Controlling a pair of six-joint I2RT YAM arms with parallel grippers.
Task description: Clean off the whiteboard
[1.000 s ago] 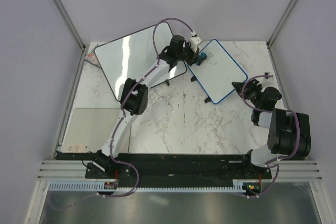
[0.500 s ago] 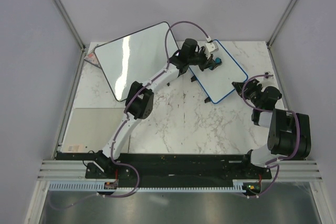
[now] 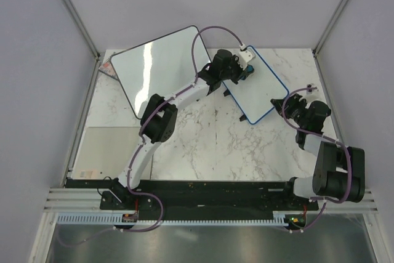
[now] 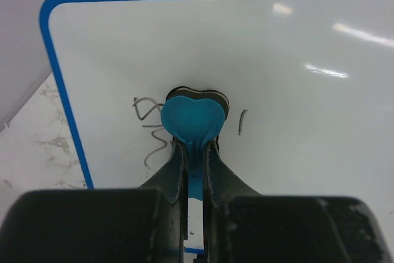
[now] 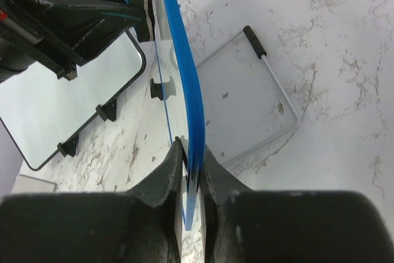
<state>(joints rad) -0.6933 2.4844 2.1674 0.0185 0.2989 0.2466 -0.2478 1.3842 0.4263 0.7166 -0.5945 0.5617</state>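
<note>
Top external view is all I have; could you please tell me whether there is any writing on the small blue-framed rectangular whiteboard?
Observer: Yes, the left wrist view shows dark scribbles on the blue-framed whiteboard, on either side of the teal heart-shaped eraser.
Operator: Is the left gripper gripping that eraser?
Observer: Yes, the left gripper is shut on its handle.
Operator: And the right gripper?
Observer: The right gripper is clamped on the edge of the whiteboard's blue frame.
</note>
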